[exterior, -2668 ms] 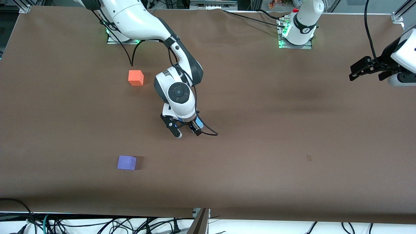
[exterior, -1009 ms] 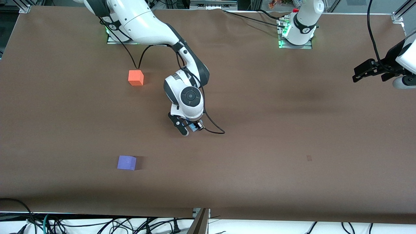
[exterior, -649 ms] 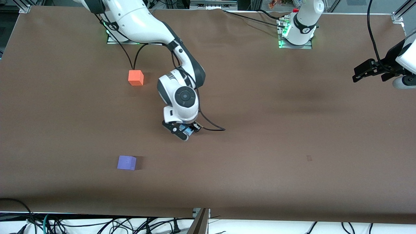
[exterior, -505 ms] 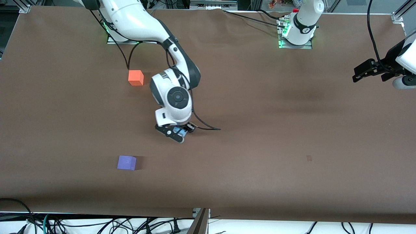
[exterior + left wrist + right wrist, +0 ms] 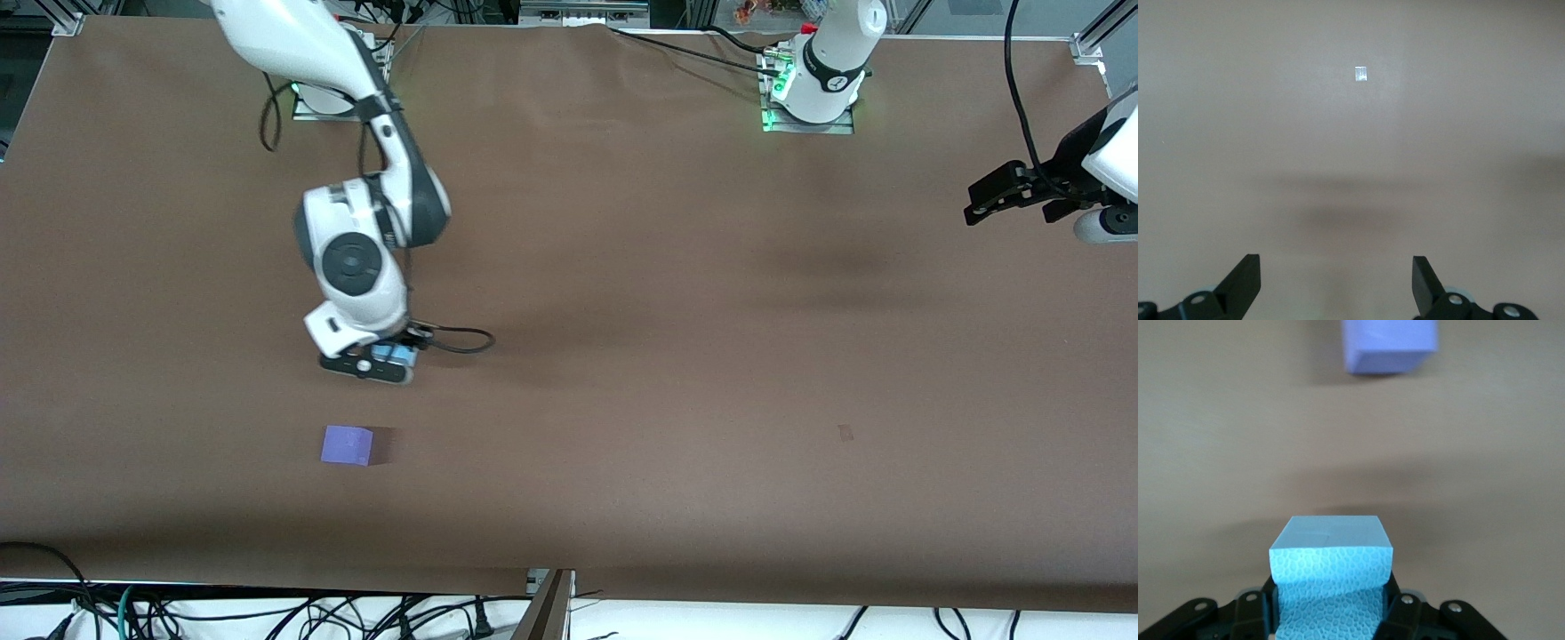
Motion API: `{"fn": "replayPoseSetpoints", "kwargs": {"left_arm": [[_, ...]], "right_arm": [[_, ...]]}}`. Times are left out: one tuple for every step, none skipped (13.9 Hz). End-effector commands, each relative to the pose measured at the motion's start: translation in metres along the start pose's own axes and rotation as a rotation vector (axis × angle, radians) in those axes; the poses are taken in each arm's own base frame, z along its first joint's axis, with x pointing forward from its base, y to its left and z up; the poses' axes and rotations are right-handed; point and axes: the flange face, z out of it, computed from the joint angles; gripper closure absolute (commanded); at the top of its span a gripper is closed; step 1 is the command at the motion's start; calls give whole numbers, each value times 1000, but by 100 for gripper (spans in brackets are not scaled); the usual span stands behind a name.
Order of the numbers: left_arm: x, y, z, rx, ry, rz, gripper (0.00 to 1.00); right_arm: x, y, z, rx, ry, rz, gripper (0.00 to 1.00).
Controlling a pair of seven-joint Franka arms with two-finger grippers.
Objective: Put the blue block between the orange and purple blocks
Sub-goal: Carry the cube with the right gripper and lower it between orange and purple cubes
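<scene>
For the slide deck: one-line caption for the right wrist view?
Right gripper shut on the blue block, purple block ahead on the brown table.

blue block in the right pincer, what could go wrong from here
1. The orange block is hidden under the right arm in the front view, so the gap to the purple block is hard to judge; the blue block may land off the line.
2. The right pincer grips the blue block low; opening up in the air could let it tumble.

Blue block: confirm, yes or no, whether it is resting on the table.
No: the right wrist view shows the blue block clamped in the right gripper above the table.
</scene>
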Motion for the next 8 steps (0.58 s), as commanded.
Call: {"fn": "replayPoseSetpoints", "kwargs": {"left_arm": [[-2, -3, -2, 7, -4, 13, 0], [-2, -3, -2, 7, -4, 13, 0], [-2, -3, -2, 7, -4, 13, 0], [-2, -3, -2, 7, -4, 13, 0], [-2, -3, -2, 7, -4, 13, 0], [-2, -3, -1, 7, -8, 11, 0], [-2, -3, -1, 8, -10, 11, 0], [-2, -3, -1, 8, -10, 11, 0]], "right_arm": [[-27, 49, 16, 24, 3, -96, 86], [-30, 59, 27, 29, 20, -119, 86], [-34, 63, 35, 32, 33, -129, 86], [-38, 65, 41, 35, 42, -134, 86], [-39, 66, 44, 34, 44, -143, 86], [-40, 67, 50, 30, 41, -147, 86], [-40, 68, 51, 33, 51, -146, 86], [-41, 69, 54, 35, 59, -147, 86]]}}
